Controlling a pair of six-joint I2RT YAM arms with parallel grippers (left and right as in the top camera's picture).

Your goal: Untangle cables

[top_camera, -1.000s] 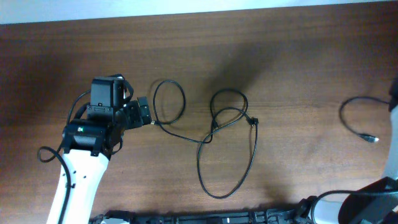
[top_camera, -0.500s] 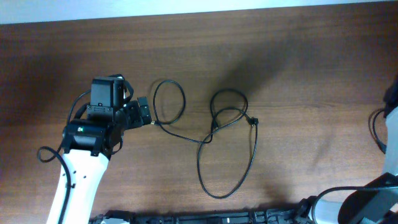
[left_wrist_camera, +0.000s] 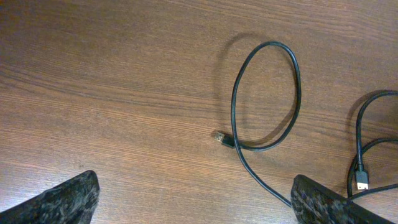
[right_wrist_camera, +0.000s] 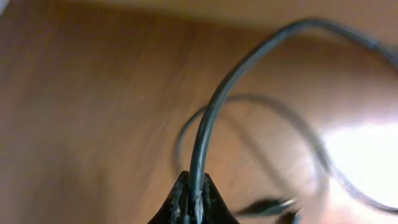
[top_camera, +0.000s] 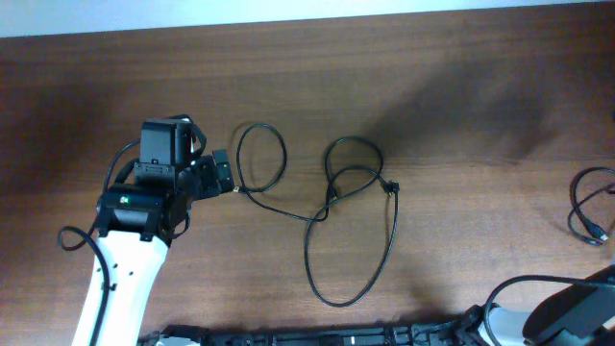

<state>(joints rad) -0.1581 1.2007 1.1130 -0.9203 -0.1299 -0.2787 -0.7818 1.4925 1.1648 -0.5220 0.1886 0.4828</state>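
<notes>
The cables (top_camera: pixel 351 183) lie as one black strand in linked loops on the middle of the table, with a small plug (top_camera: pixel 390 187) at the right. My left gripper (top_camera: pixel 223 176) hovers open at the strand's left end. In the left wrist view its gripper (left_wrist_camera: pixel 199 208) is spread wide above bare wood. A cable loop (left_wrist_camera: pixel 267 93) and its plug tip (left_wrist_camera: pixel 221 138) lie just ahead of it. My right gripper (right_wrist_camera: pixel 196 202) is shut on a separate black cable (right_wrist_camera: pixel 217 106), which rises from the pinch. That cable (top_camera: pixel 584 204) shows coiled at the overhead's far right edge.
The brown wooden table (top_camera: pixel 461 106) ends at a pale strip along the back. The right arm's base (top_camera: pixel 567 312) and its thick wires sit at the front right corner. The left arm's white link (top_camera: pixel 120 279) slants in from the front left.
The separate cable has been pulled right, from a wide arc to a tighter coil at the table's right edge. The right arm swept downward. The left arm stayed still.
</notes>
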